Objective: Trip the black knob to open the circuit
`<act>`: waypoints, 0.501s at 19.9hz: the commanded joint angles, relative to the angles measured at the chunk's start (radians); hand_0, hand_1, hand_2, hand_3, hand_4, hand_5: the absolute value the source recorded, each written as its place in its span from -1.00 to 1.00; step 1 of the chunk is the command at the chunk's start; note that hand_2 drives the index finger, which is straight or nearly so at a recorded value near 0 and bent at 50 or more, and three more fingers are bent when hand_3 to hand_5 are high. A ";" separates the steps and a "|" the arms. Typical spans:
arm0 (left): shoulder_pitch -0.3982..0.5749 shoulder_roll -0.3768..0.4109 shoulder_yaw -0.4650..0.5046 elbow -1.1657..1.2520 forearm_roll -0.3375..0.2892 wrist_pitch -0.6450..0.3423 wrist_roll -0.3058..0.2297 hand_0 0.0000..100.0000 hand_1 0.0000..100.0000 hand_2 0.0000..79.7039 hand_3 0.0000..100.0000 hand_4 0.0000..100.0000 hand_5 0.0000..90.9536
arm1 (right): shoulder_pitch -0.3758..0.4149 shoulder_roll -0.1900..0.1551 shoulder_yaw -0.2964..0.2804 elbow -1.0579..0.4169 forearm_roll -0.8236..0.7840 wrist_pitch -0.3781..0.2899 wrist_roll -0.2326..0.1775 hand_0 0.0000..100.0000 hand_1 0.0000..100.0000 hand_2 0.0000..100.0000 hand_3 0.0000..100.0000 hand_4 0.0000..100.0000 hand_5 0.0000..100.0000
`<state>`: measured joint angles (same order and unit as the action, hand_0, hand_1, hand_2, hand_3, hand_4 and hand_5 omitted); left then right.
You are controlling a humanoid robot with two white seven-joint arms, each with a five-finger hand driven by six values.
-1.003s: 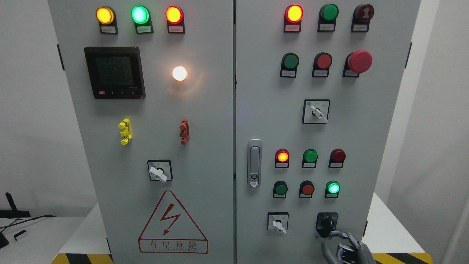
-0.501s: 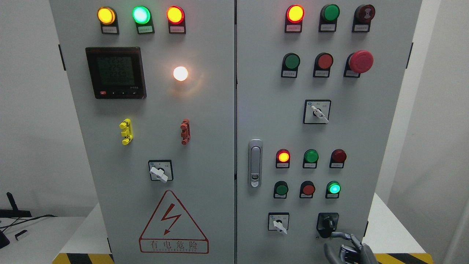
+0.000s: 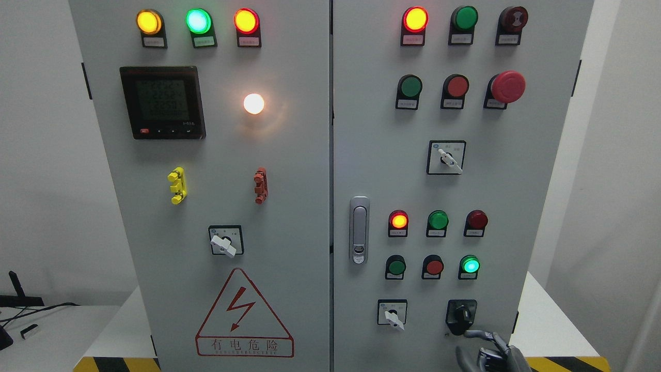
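Below black knob (image 3: 461, 314), right hand (image 3: 490, 351), cropped by frame

My right hand (image 3: 490, 354), at the view's five o'clock edge: dark grey segmented fingers (image 3: 477, 335) with a dull metallic sheen, paler silver palm plate.

Black knob (image 3: 461, 315) sits low on the right door's black plate.

Plain white walls (image 3: 41, 181) behind; a white table (image 3: 57, 336) holds black cables (image 3: 36, 309).
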<state>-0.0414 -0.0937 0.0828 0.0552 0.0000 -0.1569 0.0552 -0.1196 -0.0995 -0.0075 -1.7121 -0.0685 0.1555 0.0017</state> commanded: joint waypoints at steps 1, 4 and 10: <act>0.000 -0.001 0.000 0.000 -0.031 0.000 0.000 -0.76 -0.22 -1.00 -1.00 -1.00 -1.00 | 0.017 0.001 -0.055 -0.017 -0.004 -0.001 -0.003 0.04 0.42 -0.21 1.00 0.92 0.82; 0.000 0.000 0.000 0.000 -0.031 0.000 0.000 -0.76 -0.22 -1.00 -1.00 -1.00 -1.00 | 0.041 0.001 -0.078 -0.044 -0.005 -0.004 -0.003 0.00 0.26 -0.20 0.97 0.81 0.76; 0.000 0.000 0.000 0.000 -0.031 0.000 0.000 -0.76 -0.22 -1.00 -1.00 -1.00 -1.00 | 0.149 -0.002 -0.114 -0.162 -0.123 0.007 0.043 -0.47 -0.53 -0.31 0.32 0.24 0.25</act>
<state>-0.0414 -0.0937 0.0829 0.0552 0.0000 -0.1569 0.0552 -0.0530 -0.0987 -0.0586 -1.7610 -0.1035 0.1554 0.0316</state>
